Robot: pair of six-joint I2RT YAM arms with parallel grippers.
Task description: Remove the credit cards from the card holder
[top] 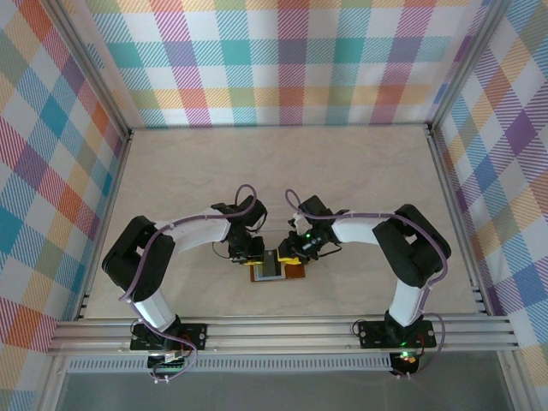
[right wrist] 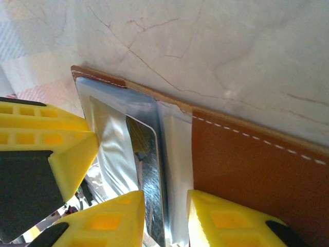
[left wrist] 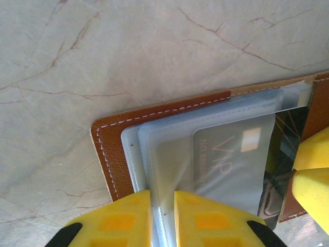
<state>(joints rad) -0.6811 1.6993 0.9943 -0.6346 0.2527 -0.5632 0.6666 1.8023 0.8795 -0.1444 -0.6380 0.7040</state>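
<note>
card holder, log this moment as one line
card holder open | credit card inside clear sleeve | left gripper astride sleeve edge | right gripper astride sleeve edge

grey card (left wrist: 234, 159) — "vip"

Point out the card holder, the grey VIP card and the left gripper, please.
card holder (left wrist: 113, 154), left wrist view, on its brown leather corner.
grey VIP card (left wrist: 234, 170), left wrist view, on the middle of its face.
left gripper (left wrist: 163, 206), left wrist view, between its two yellow fingertips.
</note>
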